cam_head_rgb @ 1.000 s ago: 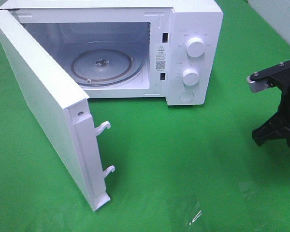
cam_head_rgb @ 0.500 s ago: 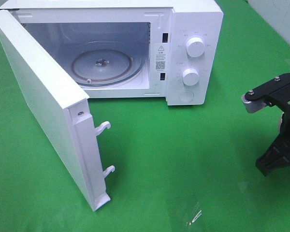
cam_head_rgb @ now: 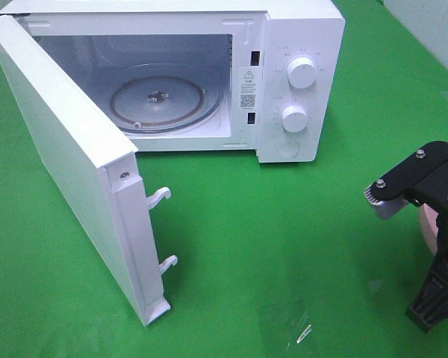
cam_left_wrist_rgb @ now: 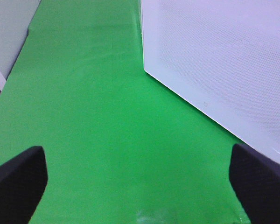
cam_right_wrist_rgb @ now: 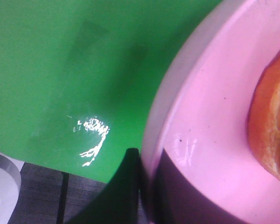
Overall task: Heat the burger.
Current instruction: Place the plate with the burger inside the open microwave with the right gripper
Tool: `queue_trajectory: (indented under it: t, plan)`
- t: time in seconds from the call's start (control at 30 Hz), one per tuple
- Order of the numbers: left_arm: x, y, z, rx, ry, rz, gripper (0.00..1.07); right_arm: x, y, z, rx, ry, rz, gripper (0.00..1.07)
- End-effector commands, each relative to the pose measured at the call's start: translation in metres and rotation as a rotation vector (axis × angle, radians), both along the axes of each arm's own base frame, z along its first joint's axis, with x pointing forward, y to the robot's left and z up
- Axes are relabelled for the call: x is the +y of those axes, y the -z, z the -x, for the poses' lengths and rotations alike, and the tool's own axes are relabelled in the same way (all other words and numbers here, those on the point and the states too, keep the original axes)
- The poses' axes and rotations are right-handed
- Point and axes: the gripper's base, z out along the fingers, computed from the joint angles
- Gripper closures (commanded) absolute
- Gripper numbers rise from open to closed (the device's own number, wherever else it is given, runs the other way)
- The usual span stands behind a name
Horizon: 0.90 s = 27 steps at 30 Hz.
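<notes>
The burger (cam_right_wrist_rgb: 270, 126) shows only as a golden-brown bun edge on a pink plate (cam_right_wrist_rgb: 210, 112) in the right wrist view. My right gripper (cam_right_wrist_rgb: 147, 186) is shut on the plate's rim, with one dark finger (cam_right_wrist_rgb: 128, 186) outside the rim and the other inside it. In the high view the right arm (cam_head_rgb: 433, 224) is at the far right edge, with a sliver of the pink plate (cam_head_rgb: 430, 222) showing behind it. My left gripper (cam_left_wrist_rgb: 140, 186) stands open over bare green cloth beside the microwave door (cam_left_wrist_rgb: 224, 60); the high view does not show it.
The white microwave (cam_head_rgb: 299, 45) stands at the back, its door (cam_head_rgb: 67, 164) swung wide open to the left. The glass turntable (cam_head_rgb: 157, 101) inside carries nothing. Two knobs (cam_head_rgb: 302, 73) are on its right panel. Green cloth (cam_head_rgb: 284, 246) covers the table.
The right arm has moved toward the table's front edge along the right side of the high view, and the pink plate now shows behind it. The microwave and door have not moved.
</notes>
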Motion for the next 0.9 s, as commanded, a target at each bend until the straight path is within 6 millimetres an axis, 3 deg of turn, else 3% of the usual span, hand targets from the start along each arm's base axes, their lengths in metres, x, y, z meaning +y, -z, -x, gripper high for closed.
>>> queue_trajectory:
  t: [0.03, 0.9]
  plan:
    - [0.000, 0.000, 0.003, -0.035, 0.000, 0.000, 0.09, -0.001, -0.005, 0.004, -0.024, -0.048, 0.050, 1.06]
    - [0.000, 0.000, 0.003, -0.035, 0.000, 0.000, 0.09, 0.042, -0.014, 0.039, -0.128, -0.465, 0.135, 1.06]
